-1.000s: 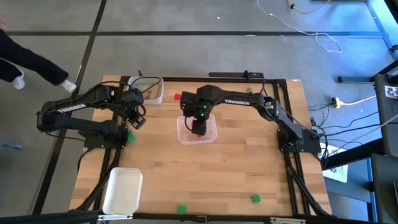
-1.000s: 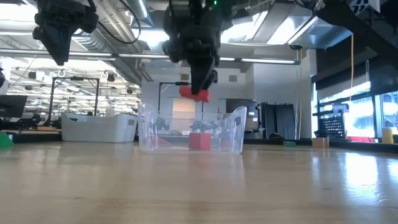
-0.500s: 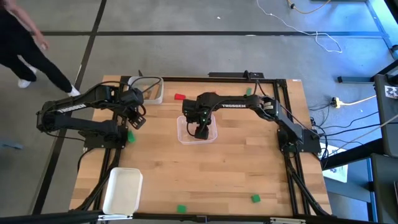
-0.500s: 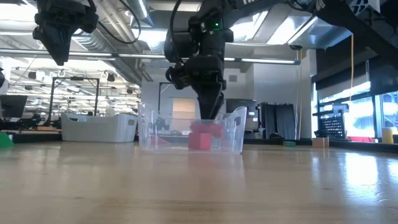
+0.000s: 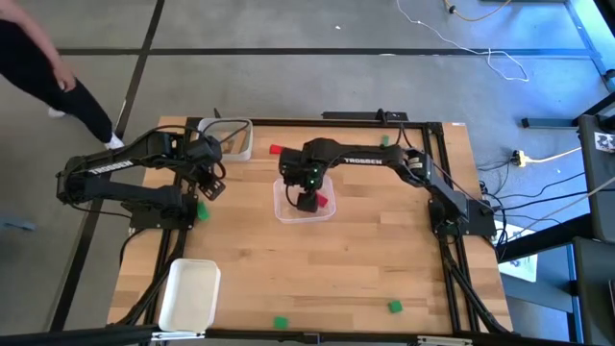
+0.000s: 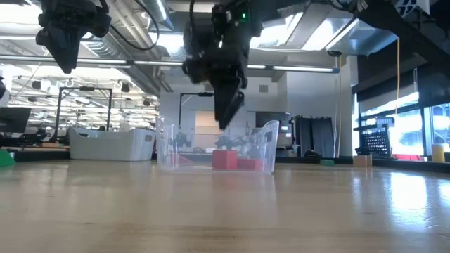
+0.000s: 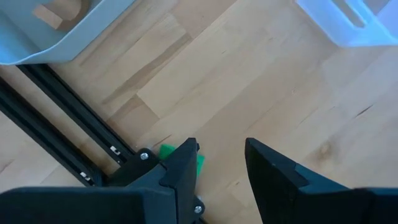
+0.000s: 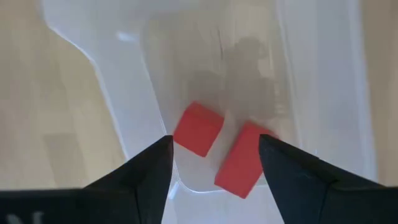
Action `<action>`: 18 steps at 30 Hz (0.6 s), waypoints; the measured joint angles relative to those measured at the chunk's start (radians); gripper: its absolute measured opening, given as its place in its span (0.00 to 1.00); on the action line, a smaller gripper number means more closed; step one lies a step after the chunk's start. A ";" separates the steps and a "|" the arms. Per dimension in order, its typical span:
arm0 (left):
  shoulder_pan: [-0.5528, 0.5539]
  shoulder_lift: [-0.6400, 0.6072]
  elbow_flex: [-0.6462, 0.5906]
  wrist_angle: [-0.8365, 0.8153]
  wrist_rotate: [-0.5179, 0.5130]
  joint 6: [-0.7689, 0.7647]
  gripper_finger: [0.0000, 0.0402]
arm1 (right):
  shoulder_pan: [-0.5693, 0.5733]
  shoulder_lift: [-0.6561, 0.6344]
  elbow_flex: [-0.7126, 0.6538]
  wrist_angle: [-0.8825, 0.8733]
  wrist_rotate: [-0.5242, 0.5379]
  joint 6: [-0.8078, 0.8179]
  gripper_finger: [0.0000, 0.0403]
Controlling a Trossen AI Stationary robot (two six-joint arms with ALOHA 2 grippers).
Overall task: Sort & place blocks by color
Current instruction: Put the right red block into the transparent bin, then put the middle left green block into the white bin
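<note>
My right gripper (image 8: pixel 214 165) hangs open just above the clear tray (image 5: pixel 282 213) at the table's middle, holding nothing. Two red blocks (image 8: pixel 198 129) (image 8: pixel 244 158) lie side by side on the tray's floor below the fingers; in the low view they show through the tray's wall (image 6: pixel 264 144) as red blocks (image 6: pixel 235 161). Another red block (image 5: pixel 276 150) lies on the table beyond the tray. My left gripper (image 7: pixel 221 162) waits open, high over the table's left side, above a green block (image 7: pixel 166 150). Other green blocks (image 5: pixel 280 323) (image 5: pixel 394 307) lie near the near edge.
A grey-white tray (image 5: pixel 227 137) holding tan blocks (image 7: pixel 50 14) stands at the far left corner. A white tray (image 5: pixel 189 293) sits at the near left. A green block (image 5: pixel 384 141) lies by the far edge. A person (image 5: pixel 38 67) walks on the floor beyond the left side.
My right gripper, holding a red block above the clear tray, went down into the tray, let the block go and rose again. The block now lies on the tray floor beside the other red one. The person on the floor has walked on.
</note>
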 joint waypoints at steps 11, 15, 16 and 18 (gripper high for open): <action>0.000 0.000 -0.001 0.199 0.000 0.228 0.32 | -0.031 -0.006 0.257 -0.105 0.111 -0.081 0.59; 0.000 0.000 -0.001 0.263 -0.009 0.379 0.32 | -0.052 -0.059 0.233 -0.133 0.184 -0.078 0.59; 0.002 0.004 -0.001 0.281 -0.012 0.383 0.32 | -0.058 -0.068 0.233 -0.152 0.194 -0.077 0.59; 0.012 0.022 -0.001 0.316 -0.019 0.402 0.32 | -0.070 -0.094 0.233 -0.176 0.202 -0.077 0.59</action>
